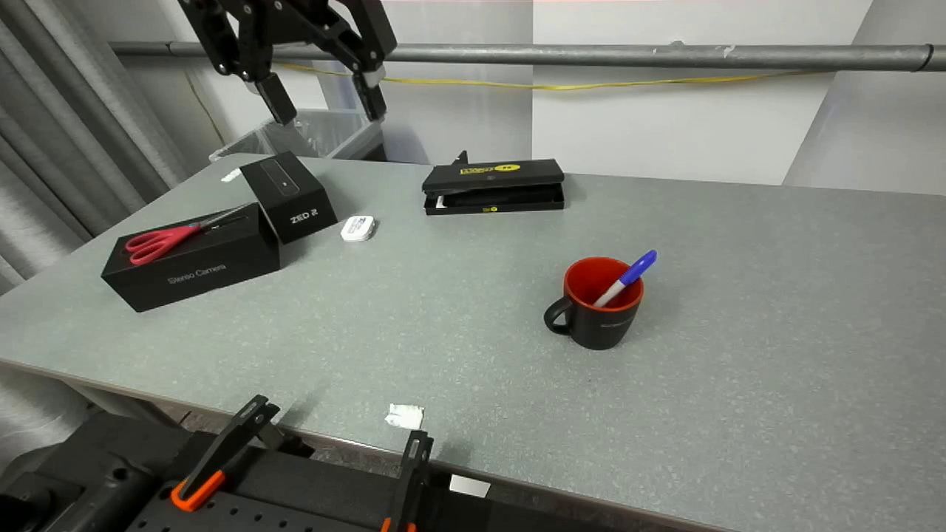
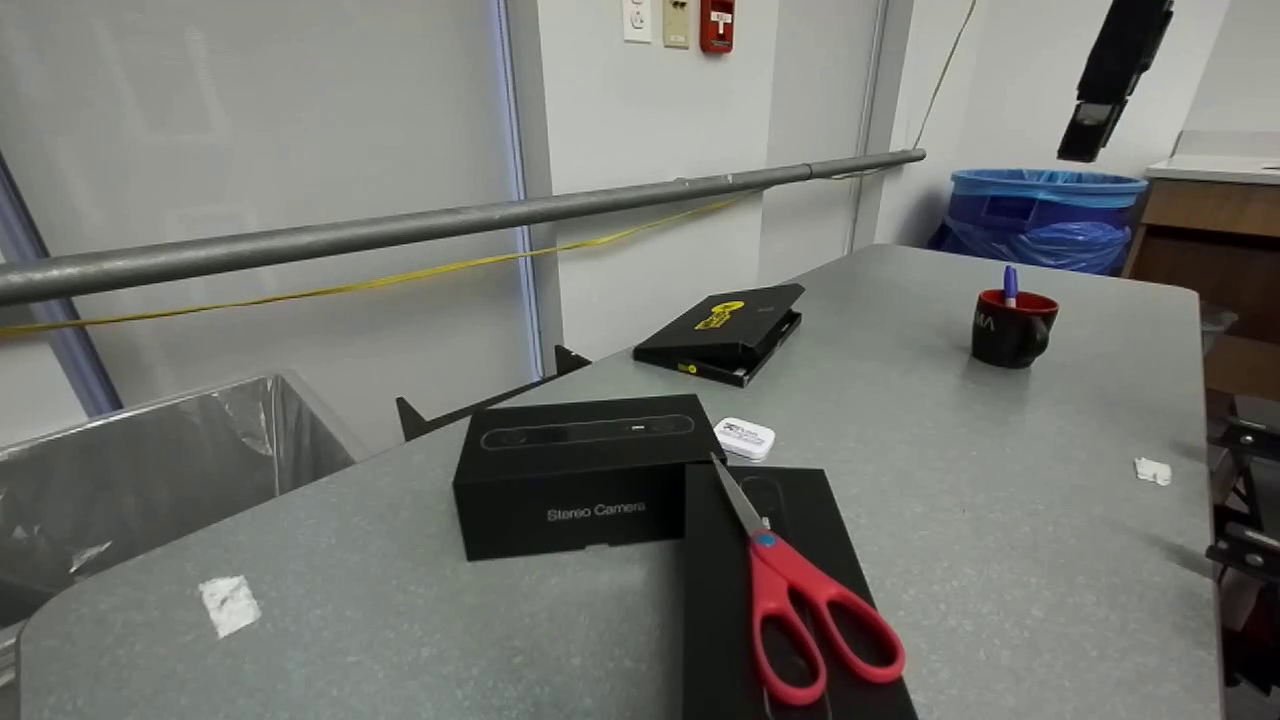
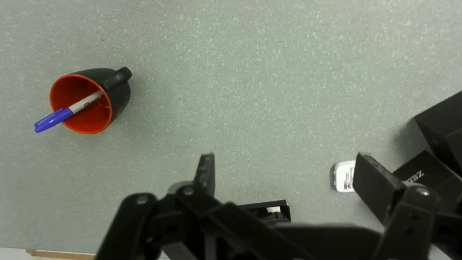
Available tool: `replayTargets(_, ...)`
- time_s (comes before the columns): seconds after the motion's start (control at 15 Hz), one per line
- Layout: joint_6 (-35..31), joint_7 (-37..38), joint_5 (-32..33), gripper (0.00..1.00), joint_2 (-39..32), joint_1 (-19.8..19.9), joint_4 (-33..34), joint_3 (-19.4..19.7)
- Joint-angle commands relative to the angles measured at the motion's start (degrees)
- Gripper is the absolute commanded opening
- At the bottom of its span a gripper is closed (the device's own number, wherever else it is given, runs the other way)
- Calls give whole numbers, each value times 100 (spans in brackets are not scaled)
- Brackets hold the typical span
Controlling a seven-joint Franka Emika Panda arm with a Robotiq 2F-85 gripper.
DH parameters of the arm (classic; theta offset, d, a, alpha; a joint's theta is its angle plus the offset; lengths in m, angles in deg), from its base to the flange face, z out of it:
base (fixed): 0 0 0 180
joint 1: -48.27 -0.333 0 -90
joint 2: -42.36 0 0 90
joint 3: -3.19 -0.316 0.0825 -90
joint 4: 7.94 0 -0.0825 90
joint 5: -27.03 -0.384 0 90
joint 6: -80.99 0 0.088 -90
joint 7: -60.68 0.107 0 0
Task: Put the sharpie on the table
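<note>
Only the wrist view showed the dark lettering on the marker [image 3: 69, 111], which leaned inside the black mug [image 3: 121, 95], its blue cap poking out past the red rim. In both exterior views the mug stood upright on the counter [image 1: 443, 318]. The claw [image 1: 329, 112] hung above the counter with a wide gap between its tips; in an exterior view its fingers [image 2: 1085, 138] lined up side-on, hiding that gap. A red wall box [image 2: 717, 27] and a blue-lined bin [image 2: 1080, 213] showed in an exterior view only. In both exterior views the scissors [image 2: 780, 565] lay on a black box [image 2: 720, 630], and a clear-lined bin [image 2: 318, 412] stood beyond the counter's edge. A flat case [image 1: 493, 179] sat with its lid partly raised and something white in the opening; the rest of its inside was too dark to make out.
</note>
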Motion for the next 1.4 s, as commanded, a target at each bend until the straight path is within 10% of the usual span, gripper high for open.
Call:
replayTargets(0.0, -1098, 641, -46, 100, -112, 302, -317, -36)
replayTargets(0.67, -2653, 1831, 632, 100, -1407, 2448, -406, 227)
replayTargets(1.33, -2974, 1910, 667, 100, -1658, 2467, -392, 399)
